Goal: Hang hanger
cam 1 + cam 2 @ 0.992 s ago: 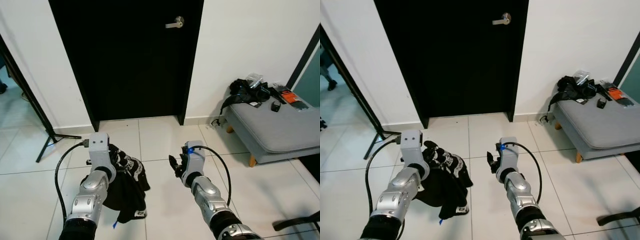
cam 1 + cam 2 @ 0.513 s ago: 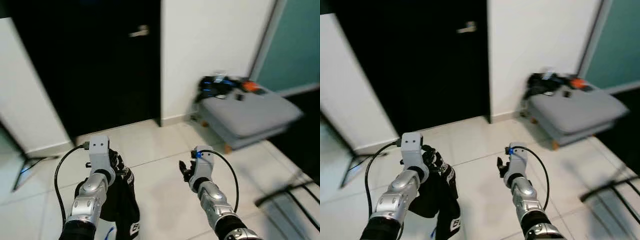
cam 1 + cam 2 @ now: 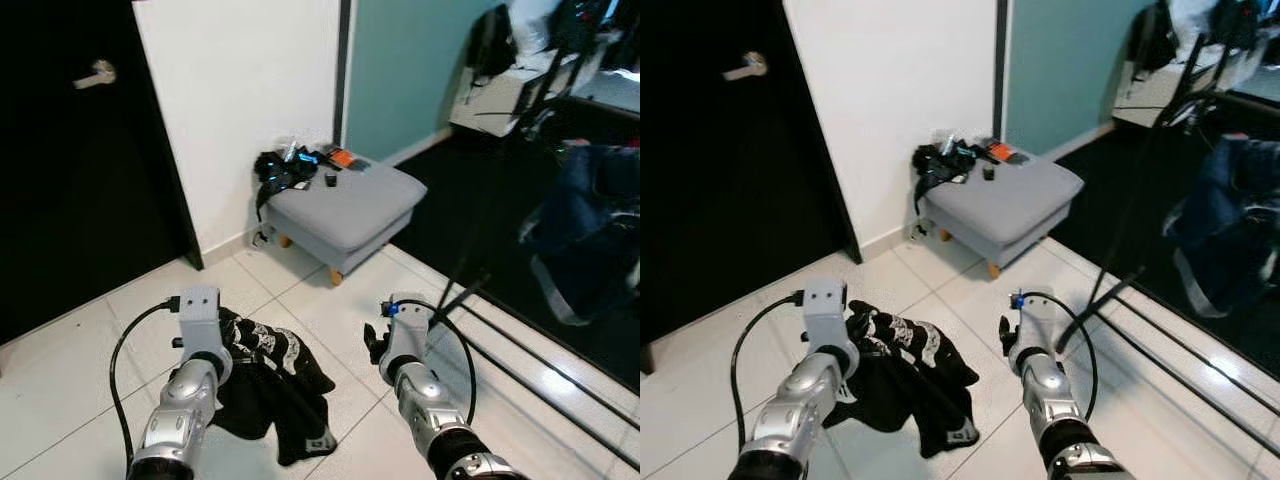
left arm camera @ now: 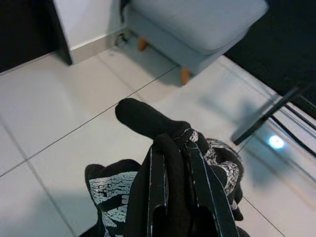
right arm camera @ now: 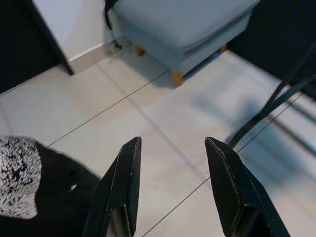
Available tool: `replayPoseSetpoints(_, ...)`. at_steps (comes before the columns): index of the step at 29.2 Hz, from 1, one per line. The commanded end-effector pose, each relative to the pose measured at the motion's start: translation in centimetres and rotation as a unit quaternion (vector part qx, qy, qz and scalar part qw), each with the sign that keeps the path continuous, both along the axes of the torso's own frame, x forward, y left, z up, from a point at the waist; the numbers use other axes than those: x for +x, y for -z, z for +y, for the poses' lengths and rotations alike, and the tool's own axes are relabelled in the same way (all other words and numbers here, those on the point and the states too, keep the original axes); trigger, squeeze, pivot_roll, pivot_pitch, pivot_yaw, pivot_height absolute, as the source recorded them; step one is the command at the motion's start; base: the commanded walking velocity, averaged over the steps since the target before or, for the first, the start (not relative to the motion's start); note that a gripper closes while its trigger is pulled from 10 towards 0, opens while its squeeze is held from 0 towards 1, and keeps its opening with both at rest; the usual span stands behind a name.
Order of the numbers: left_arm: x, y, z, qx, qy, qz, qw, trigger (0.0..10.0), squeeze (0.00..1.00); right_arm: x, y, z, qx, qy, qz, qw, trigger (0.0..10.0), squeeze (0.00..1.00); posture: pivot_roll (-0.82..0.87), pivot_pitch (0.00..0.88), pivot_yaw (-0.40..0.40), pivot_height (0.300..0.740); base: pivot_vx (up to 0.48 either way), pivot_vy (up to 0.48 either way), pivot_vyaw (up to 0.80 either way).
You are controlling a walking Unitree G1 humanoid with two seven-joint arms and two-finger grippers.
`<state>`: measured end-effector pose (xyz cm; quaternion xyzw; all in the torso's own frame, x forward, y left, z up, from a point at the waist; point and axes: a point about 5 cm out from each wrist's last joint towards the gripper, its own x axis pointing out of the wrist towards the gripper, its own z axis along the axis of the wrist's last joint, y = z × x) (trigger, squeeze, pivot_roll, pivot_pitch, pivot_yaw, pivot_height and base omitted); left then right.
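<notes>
My left gripper (image 4: 173,146) is shut on a black garment with white crackle print (image 3: 272,382). The cloth bunches over the fingers and hangs down above the tiled floor at the lower left. No hanger can be made out inside the cloth. My right gripper (image 5: 173,143) is open with nothing between its fingers; it hovers over the floor tiles to the right of the garment (image 5: 19,173), seen as the right gripper (image 3: 372,340) in the head view. A black clothes rack (image 3: 500,200) with a blue garment (image 3: 585,230) on it stands at the right.
A grey footstool (image 3: 352,205) stands against the white wall ahead, with a black bag and small items (image 3: 285,165) on its far end. A black door (image 3: 70,170) is at the left. The rack's low black bars (image 3: 520,350) run across the floor at the right.
The camera has swung to the right: the door slid to the left, the footstool came to the middle, and the rack came into view. The left gripper still holds the garment.
</notes>
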<state>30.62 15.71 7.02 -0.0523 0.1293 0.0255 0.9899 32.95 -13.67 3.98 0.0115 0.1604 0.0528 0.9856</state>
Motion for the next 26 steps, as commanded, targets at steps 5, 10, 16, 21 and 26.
replayPoseSetpoints(5,0.3,0.0,-0.4,0.004,0.002,-0.006,1.000,10.0,0.00,-0.4,0.7,0.1,-0.001,-0.005,0.019,1.000,10.0,0.00,0.10,0.011,0.035,0.740,0.000,0.000,-0.80)
replayPoseSetpoints(10,0.8,-0.4,-0.8,0.004,0.010,-0.008,1.000,10.0,0.00,-0.5,0.8,-0.4,-0.004,0.002,0.022,1.000,10.0,0.00,0.10,0.008,0.044,0.740,0.000,0.000,-0.80)
replayPoseSetpoints(16,1.2,-0.7,-0.7,0.006,0.014,-0.012,1.000,10.0,0.00,-0.7,1.0,-0.6,-0.004,0.007,0.025,1.000,10.0,0.00,0.12,0.011,0.049,0.740,0.000,0.000,-0.80)
replayPoseSetpoints(21,0.8,-0.4,-0.2,0.009,0.007,-0.007,1.000,10.0,0.00,-0.9,1.3,-0.2,-0.006,-0.001,0.032,0.999,10.0,0.00,0.12,0.014,0.039,0.740,0.000,0.000,-0.80)
replayPoseSetpoints(26,0.6,-0.1,0.0,0.008,0.000,-0.003,1.000,10.0,0.00,-0.9,1.3,-0.1,-0.008,-0.006,0.034,0.999,10.0,0.00,0.12,0.016,0.032,0.740,0.000,0.000,-0.80)
